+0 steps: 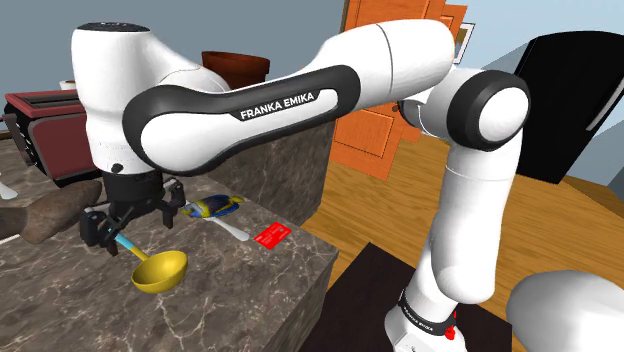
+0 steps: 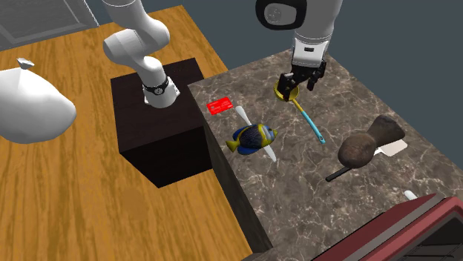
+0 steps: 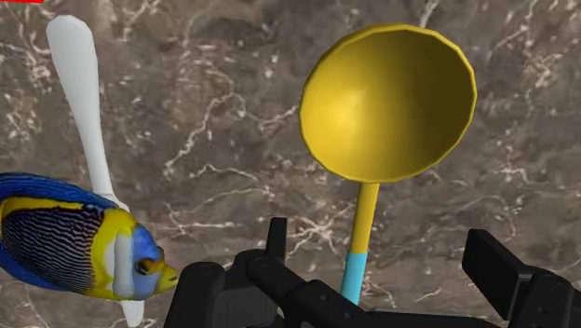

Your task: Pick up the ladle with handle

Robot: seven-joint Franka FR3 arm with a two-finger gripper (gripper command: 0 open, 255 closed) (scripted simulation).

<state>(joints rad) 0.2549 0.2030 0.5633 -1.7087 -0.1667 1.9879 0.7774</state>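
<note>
The ladle lies flat on the dark marbled counter (image 1: 250,285). It has a yellow bowl (image 1: 160,270) and a thin handle (image 3: 363,224) that is yellow near the bowl and turns cyan (image 3: 352,276) farther along. My black gripper (image 1: 132,228) hangs just above the handle, close behind the bowl (image 2: 286,91), pointing down. It is open. In the wrist view its fingers (image 3: 495,268) stand apart on either side of the handle and touch nothing. The second exterior view has the gripper (image 2: 300,83) over the bowl end, with the handle (image 2: 312,126) running away from it.
A blue-and-yellow fish figure (image 2: 252,137) lies on a white utensil (image 2: 243,115) beside the ladle. A red card (image 2: 220,106) sits near the counter's edge. A brown brush-like object (image 2: 363,148) lies past the handle's tip. A dark red appliance (image 1: 50,130) stands at the back.
</note>
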